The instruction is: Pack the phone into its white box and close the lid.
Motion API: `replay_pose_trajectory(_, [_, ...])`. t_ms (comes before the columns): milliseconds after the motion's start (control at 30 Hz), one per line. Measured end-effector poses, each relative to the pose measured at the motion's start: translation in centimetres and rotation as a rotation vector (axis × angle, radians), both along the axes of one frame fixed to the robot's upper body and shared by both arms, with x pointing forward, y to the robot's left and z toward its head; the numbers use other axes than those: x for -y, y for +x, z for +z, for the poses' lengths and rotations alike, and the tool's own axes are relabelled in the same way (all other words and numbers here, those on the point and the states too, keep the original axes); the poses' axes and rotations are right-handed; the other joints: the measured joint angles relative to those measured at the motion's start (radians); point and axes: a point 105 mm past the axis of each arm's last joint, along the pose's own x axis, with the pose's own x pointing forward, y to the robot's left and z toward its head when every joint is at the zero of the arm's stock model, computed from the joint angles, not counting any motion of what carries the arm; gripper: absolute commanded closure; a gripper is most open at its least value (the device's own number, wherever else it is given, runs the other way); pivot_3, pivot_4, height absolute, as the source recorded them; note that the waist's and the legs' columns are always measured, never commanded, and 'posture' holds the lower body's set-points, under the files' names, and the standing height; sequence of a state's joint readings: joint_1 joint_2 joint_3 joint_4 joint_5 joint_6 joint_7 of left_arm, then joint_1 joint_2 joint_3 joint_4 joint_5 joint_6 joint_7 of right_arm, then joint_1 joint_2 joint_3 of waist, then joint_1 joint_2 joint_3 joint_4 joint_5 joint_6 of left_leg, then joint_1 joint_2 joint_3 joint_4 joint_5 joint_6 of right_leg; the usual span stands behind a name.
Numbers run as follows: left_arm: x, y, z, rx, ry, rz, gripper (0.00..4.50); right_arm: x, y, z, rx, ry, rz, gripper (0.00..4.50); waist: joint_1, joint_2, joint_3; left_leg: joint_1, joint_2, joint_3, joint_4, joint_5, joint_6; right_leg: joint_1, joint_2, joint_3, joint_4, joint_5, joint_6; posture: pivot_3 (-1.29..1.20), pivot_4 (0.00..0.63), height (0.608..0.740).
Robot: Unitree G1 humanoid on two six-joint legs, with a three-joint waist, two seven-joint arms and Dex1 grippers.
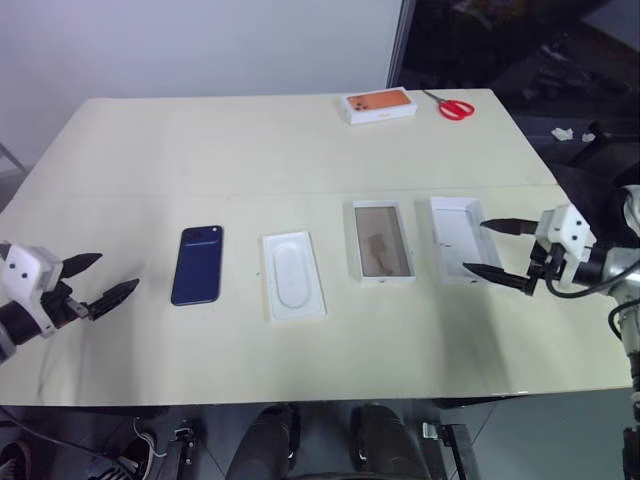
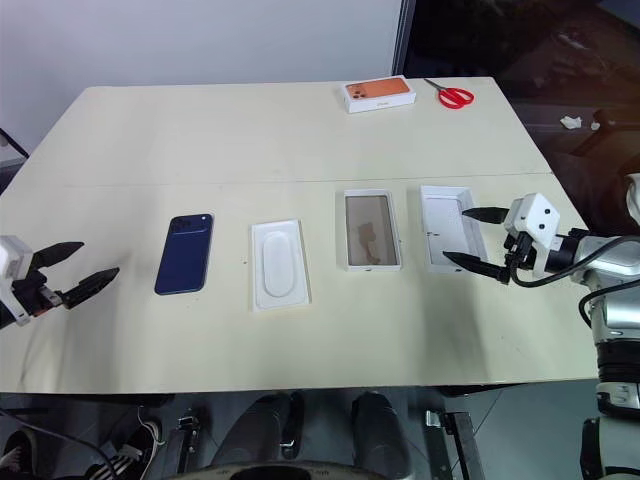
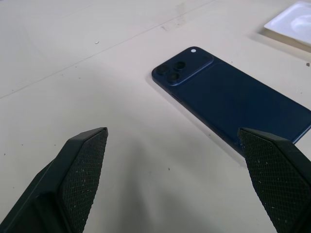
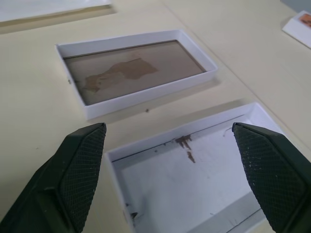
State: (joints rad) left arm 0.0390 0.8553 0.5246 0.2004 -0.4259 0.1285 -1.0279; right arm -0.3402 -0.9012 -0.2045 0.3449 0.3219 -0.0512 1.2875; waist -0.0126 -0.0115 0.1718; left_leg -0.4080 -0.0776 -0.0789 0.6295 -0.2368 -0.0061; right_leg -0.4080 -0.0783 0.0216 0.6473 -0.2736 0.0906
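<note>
I am holding my left gripper [image 1: 100, 279] with fingers spread wide and empty, just left of the phone [image 1: 197, 264]. It is lying back up, long axis running away from me, camera cluster at the far end. My right gripper [image 1: 497, 248], also spread and empty, is hovering over the lid [image 1: 455, 238]; the white box [image 1: 383, 241] is lying beside it, parallel to the phone.

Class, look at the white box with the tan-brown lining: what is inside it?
Nothing lies inside the white box, just its patchy tan-brown lining. The phone rests apart on the table. What's under the lining is hidden.
</note>
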Motion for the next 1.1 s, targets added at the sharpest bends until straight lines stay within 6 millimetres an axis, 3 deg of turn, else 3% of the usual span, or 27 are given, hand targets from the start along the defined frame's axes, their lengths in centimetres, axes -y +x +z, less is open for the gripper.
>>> replay_pose_trajectory(433, [-0.2, -0.5, -0.6, -0.033, 0.002, 0.009, 0.00, 1.3, 0.0, -0.5, -0.030, -0.003, -0.055, 0.02, 0.000, 0.000, 0.000, 0.000, 0.000, 0.000, 0.000, 0.000, 0.000, 0.000, 0.000, 0.000, 0.000, 0.000, 0.000, 0.00, 0.150, 0.740])
replay_pose_trajectory(1100, [0.8, 0.1, 0.1, -0.060, -0.065, 0.002, 0.00, 1.2, 0.3, -0.4, -0.031, 0.005, -0.070, 0.02, 0.000, 0.000, 0.000, 0.000, 0.000, 0.000, 0.000, 0.000, 0.000, 0.000, 0.000, 0.000, 0.000, 0.000, 0.000, 0.00, 0.150, 0.740])
